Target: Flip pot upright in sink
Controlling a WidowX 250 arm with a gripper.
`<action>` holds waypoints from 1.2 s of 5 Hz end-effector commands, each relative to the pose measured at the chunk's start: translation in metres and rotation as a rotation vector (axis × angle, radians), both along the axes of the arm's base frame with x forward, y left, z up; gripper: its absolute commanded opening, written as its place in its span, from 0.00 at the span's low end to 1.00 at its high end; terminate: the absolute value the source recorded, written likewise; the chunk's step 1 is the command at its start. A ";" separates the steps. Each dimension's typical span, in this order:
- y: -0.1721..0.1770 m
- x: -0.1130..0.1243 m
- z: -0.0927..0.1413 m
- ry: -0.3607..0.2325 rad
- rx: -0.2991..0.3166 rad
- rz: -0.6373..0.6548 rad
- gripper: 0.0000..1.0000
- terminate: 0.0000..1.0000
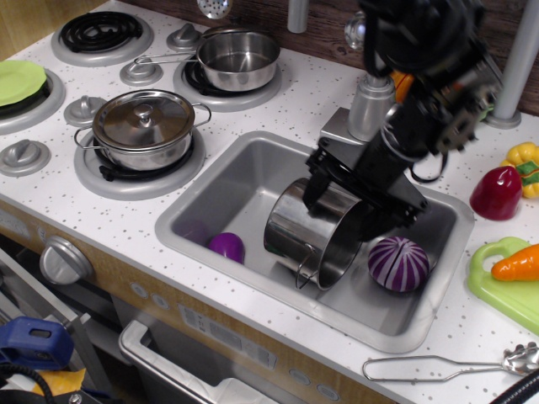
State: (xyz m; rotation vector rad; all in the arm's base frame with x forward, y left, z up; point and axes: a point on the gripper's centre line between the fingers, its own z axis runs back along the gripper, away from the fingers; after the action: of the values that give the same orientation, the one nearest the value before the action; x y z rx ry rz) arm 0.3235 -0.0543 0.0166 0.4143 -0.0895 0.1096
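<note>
One Pot on Its Side in the Sink

We found the pot [312, 229] lying on its side in the sink [227, 181], near the middle of the basin. Its long axis ran roughly level, from upper left to lower right across the basin, slightly tilted. The closed bottom faced left, toward the stove side; the open mouth faced right, toward a purple-and-white striped ball [398, 263] resting just beside the rim. One thin wire loop handle hung at the lower front edge of the mouth.

We saw the gripper [349, 198] down over the upper rim of the pot, with one black finger at the far left side of the shell and the other at the mouth side. The fingers stood apart, spanning the pot's upper edge. We could not tell whether they pressed the steel or merely straddled it.

A small purple ball [226, 246] lay on the basin floor, left of the pot and apart from it. On the stove, a lidded pot [145, 124] and a saucepan [237, 57] each sat on a burner.
</note>
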 end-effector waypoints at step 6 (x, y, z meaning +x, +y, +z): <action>0.034 0.019 -0.012 -0.002 -0.021 -0.009 0.00 0.00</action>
State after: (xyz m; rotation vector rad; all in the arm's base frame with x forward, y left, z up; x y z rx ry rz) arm 0.3421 -0.0155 0.0032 0.3944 -0.1050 0.0788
